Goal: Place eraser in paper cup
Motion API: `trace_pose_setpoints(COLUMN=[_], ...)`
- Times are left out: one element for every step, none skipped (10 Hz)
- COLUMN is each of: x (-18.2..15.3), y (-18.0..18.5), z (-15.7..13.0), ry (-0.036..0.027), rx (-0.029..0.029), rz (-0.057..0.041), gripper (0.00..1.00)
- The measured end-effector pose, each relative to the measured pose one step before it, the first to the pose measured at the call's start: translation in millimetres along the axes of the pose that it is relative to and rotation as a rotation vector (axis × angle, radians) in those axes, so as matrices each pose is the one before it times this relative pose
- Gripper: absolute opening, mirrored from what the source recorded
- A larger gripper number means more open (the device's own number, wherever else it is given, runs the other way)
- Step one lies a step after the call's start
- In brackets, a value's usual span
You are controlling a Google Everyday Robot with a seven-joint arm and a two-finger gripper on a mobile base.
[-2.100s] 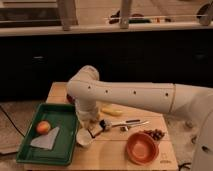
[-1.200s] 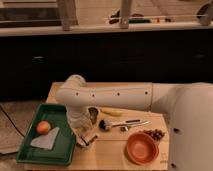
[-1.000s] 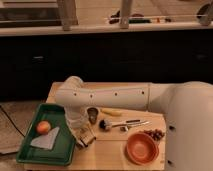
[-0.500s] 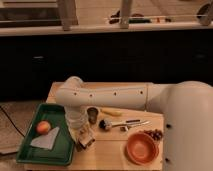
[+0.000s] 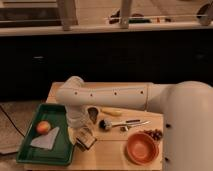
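Observation:
My gripper (image 5: 85, 138) hangs from the white arm (image 5: 107, 96) and is low over the table, just right of the green tray. It sits over the spot where the small white paper cup stands. The cup is mostly hidden under it; only a pale edge (image 5: 80, 145) shows. I cannot make out the eraser; it may be hidden in or under the gripper.
The green tray (image 5: 30, 150) at the left holds an orange fruit (image 5: 43, 127) and a white napkin (image 5: 46, 140). An orange bowl (image 5: 141, 148) stands at front right. A dark-headed brush (image 5: 106, 124), a yellow item (image 5: 110, 112), a small dark-mouthed container (image 5: 93, 114) and dark grapes (image 5: 154, 134) lie mid-table.
The arm swung left and down, bringing the gripper over the cup beside the tray. In the last half second it has hardly moved.

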Motion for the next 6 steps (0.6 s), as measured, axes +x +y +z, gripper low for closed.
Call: trace_pose_setpoints(x=[-0.88, -0.56, -1.47, -0.5, 0.67, 0.55], y=[2.24, 1.81, 3.18, 2.35, 0.64, 0.19], z=[-1.55, -1.69, -3.21, -3.98, -5.08, -4.68], ry=[0.00217, 0.0035, 0.00939, 0.01202, 0.01429, 0.01103], rx=[-0.00253, -0.00288, -0.00484, -0.00317, -0.00305, -0.00544], rz=[0.00301, 0.00217, 0.0053, 0.00543, 0.00201, -0.00023], gripper=[0.8, 0.8, 0.8, 0.8, 0.8, 0.8])
